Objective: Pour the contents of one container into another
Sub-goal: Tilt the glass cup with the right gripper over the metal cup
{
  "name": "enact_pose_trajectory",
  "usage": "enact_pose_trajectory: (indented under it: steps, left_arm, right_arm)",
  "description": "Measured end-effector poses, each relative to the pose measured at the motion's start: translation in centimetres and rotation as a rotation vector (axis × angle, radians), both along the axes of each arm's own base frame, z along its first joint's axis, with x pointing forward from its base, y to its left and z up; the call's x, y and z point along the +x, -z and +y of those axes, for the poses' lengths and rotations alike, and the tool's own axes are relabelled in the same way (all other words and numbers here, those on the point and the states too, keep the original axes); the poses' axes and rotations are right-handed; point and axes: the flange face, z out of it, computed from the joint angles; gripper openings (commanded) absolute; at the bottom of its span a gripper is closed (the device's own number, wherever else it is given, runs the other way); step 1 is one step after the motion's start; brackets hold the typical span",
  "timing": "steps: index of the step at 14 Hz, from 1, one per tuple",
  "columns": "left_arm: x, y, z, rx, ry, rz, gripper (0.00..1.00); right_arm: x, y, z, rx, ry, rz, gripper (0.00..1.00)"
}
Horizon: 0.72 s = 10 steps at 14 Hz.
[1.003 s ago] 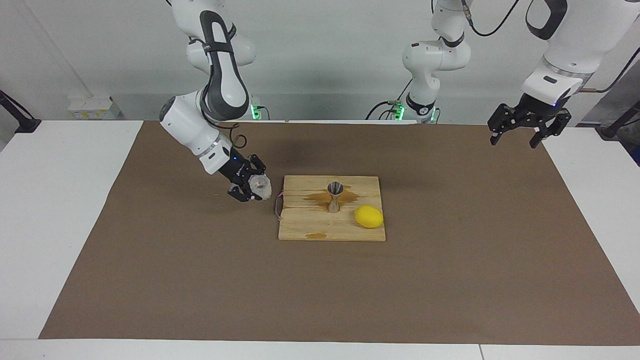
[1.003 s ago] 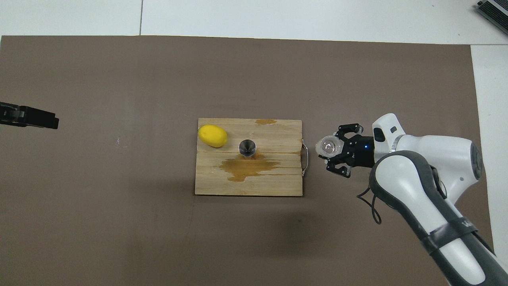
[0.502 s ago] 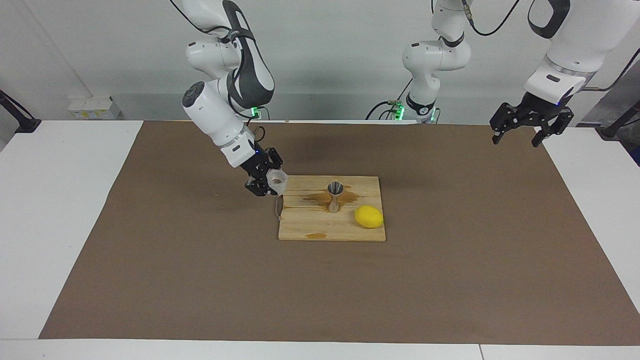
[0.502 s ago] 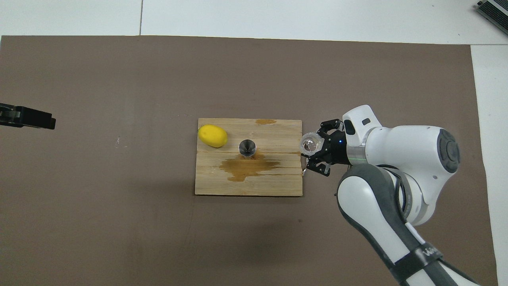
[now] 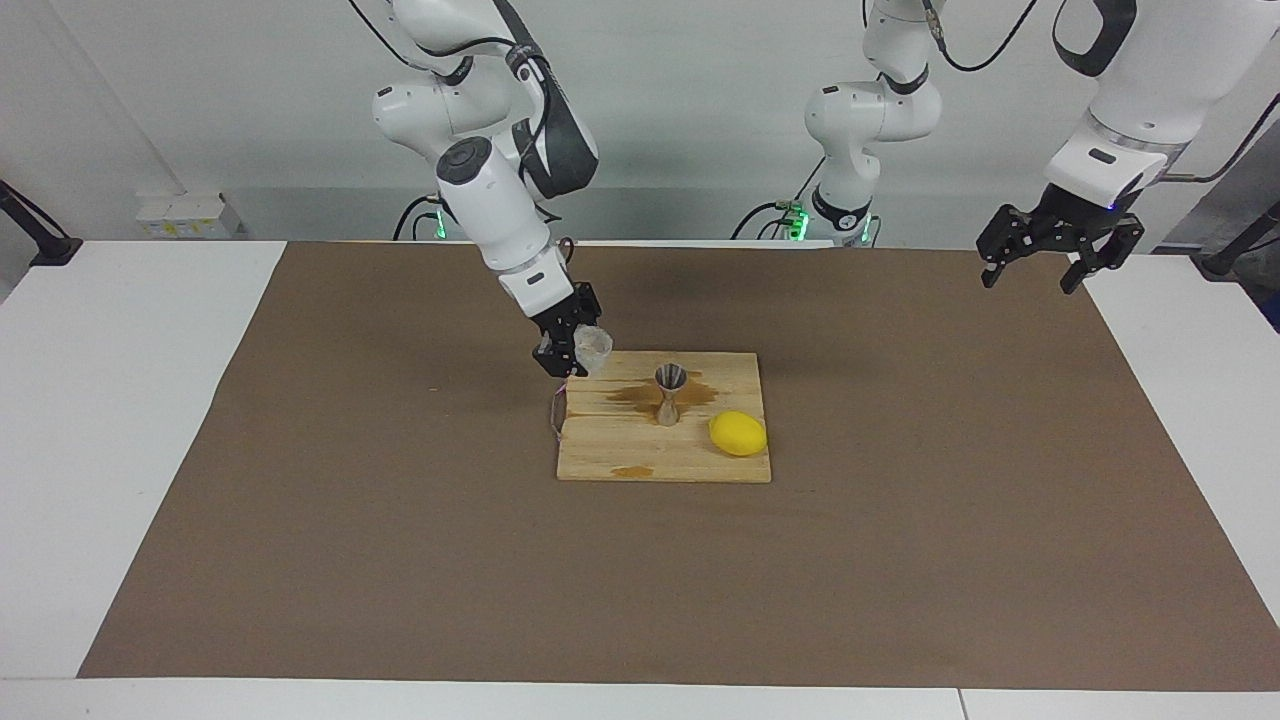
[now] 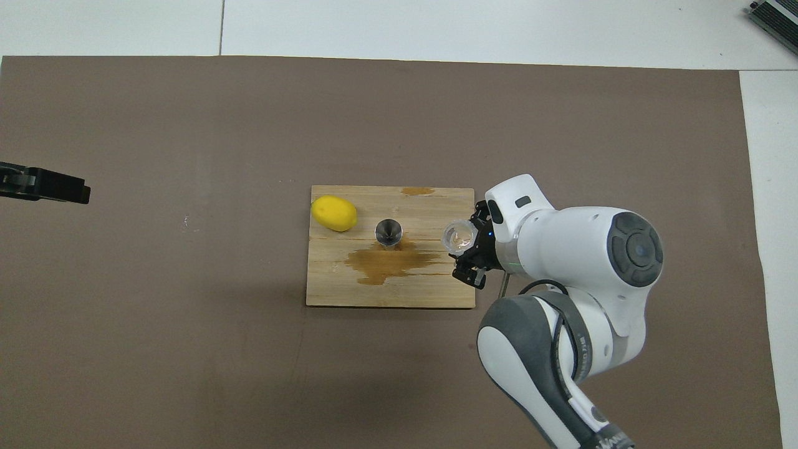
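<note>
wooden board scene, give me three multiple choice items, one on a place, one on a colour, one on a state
1. Where does the jigger stand?
A. on the wooden board
B. on the brown mat
C. in the left gripper

2. What colour is the lemon?
A. green
B. yellow
C. red

3. What is the right gripper doing?
A. hanging open and empty
B. resting on the lemon
C. holding the glass cup above the board's edge

Answers: 1 A, its foot sits on the wood by the stain. 2 B, plainly yellow in both views. 3 C, the jaws are closed on the cup.
</note>
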Motion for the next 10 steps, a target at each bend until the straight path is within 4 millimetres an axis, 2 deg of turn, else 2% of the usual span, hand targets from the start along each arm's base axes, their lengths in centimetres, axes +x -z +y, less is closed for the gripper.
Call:
enact_pose_trajectory:
  steps: [3, 10]
  left_arm:
    - [0.0, 0.0, 0.0, 0.0, 0.0, 0.0, 1.0]
    - [0.0, 0.1, 0.0, 0.0, 0.0, 0.004, 1.0]
  right_arm:
    - [0.5, -0.1, 0.8, -0.033, -0.019, 0.001, 0.45]
    - [2.0, -0.2, 4.4, -0.123, -0.036, 0.017, 0.45]
